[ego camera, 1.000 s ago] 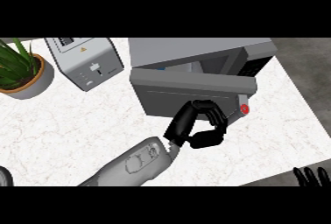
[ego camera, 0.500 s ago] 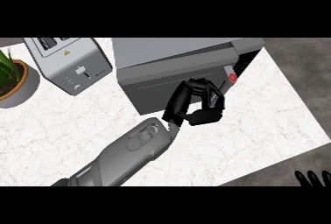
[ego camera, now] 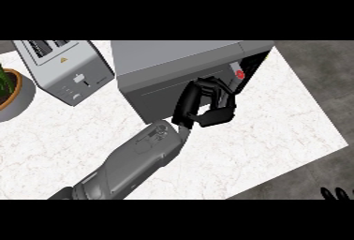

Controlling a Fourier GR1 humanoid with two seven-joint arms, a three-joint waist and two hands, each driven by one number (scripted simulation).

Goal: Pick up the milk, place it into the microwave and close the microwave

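The grey microwave point(ego camera: 178, 55) stands at the back middle of the white counter point(ego camera: 276, 136). Its door point(ego camera: 152, 96) is shut against the body, with the dark control panel at the right and the red end of the door handle showing. My left hand point(ego camera: 207, 107) rests against the door's right end with fingers and thumb curled and nothing in them. No milk shows in the head view; the microwave's inside is hidden. Only the fingertips of my right hand point(ego camera: 335, 192) show, at the lower right corner, off the counter.
A silver toaster point(ego camera: 66, 70) stands left of the microwave. A potted plant point(ego camera: 10, 96) sits at the left edge. The counter's right edge runs diagonally down past the microwave, with dark floor beyond it.
The microwave door has swung from partly open to shut, with my left hand following it up and back. The right hand has stayed at the lower right corner.
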